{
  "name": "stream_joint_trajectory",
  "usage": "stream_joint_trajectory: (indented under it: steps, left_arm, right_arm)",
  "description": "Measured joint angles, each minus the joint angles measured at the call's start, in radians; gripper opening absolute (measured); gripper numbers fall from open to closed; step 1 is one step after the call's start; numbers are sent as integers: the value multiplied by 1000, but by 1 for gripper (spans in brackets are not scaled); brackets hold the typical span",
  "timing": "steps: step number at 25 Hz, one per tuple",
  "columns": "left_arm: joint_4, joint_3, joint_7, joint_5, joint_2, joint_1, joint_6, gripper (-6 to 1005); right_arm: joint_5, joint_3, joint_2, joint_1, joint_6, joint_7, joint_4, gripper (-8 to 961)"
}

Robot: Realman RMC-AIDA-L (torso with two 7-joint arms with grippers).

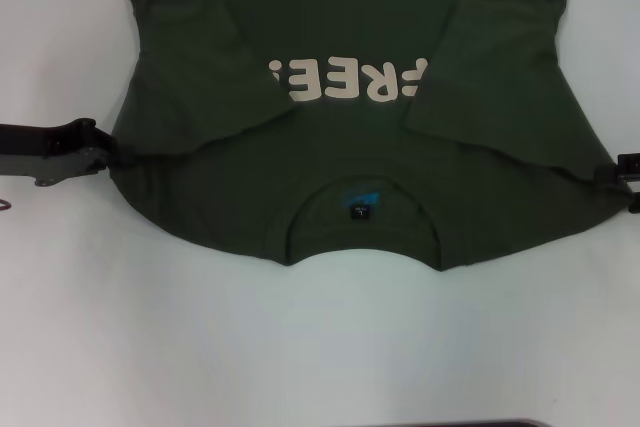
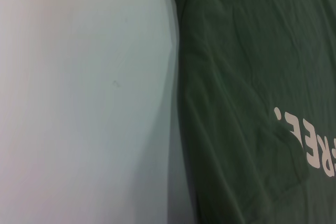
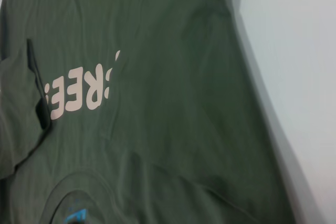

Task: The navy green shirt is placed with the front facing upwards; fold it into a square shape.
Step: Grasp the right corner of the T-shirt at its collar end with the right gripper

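The navy green shirt point(image 1: 350, 37) lies front up on the white table, collar and neck label point(image 1: 360, 209) nearest me. Its cream "FREE!" lettering point(image 1: 350, 82) is partly covered, since both sleeves are folded inward over the chest. My left gripper point(image 1: 103, 153) is at the shirt's left shoulder edge, where the cloth is drawn to a point. At the right shoulder edge sits my right gripper point(image 1: 612, 177), and the cloth is pulled to a point there too. The left wrist view shows the shirt's side edge point(image 2: 181, 103) raised slightly, with a shadow under it. The shirt point(image 3: 157, 77) fills most of the right wrist view.
White table point(image 1: 300, 347) surrounds the shirt on the near side and at both flanks. The shirt's hem end runs past the far edge of the head view. A dark strip point(image 1: 500, 423) shows at the table's near edge.
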Motion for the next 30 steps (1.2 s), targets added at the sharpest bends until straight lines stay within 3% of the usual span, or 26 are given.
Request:
stream_joint_trajectory:
  steps: [30]
  left_arm:
    - [-2, -2, 10, 0, 0, -3, 0, 3]
  right_arm:
    - [6, 1, 13, 32, 30, -5, 36, 928]
